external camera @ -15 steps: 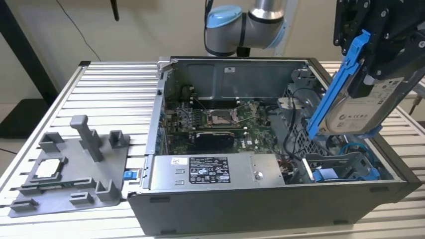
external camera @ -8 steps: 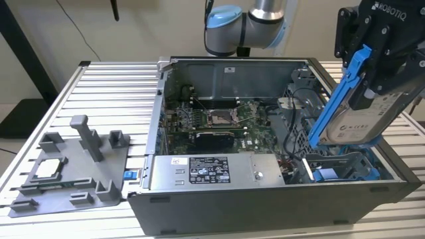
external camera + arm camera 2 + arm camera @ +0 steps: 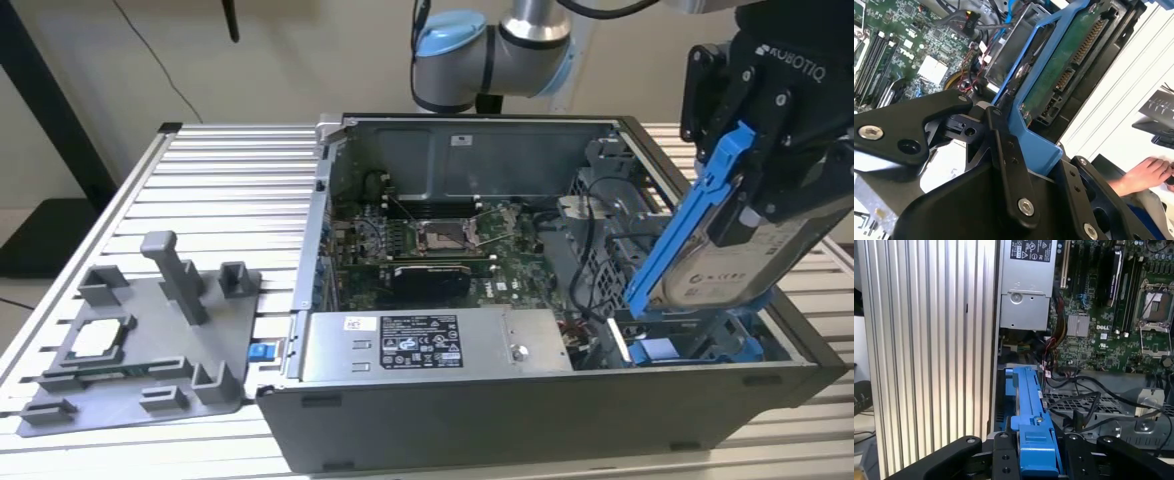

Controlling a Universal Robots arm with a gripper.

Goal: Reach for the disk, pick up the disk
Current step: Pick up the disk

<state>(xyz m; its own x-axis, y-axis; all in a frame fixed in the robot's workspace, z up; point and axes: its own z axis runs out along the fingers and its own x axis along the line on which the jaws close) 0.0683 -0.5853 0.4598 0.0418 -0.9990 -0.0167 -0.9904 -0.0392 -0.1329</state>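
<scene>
Blue-framed and rigid, the disk (image 3: 727, 262) hangs tilted above the case's (image 3: 534, 420) right bay, my gripper (image 3: 763, 190) clamped on its upper bracket edge; it looks dense, fragile.

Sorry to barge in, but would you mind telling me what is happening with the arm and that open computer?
The arm's gripper has its jaws shut on the disk, a grey hard drive in a blue bracket. The disk is tilted up on edge at the exterior view's right end of the open computer case, its lower end down by the blue bay. In the second wrist view a person's hand rests off beyond the table. A small chip sits in a grey fixture beside the case.
</scene>
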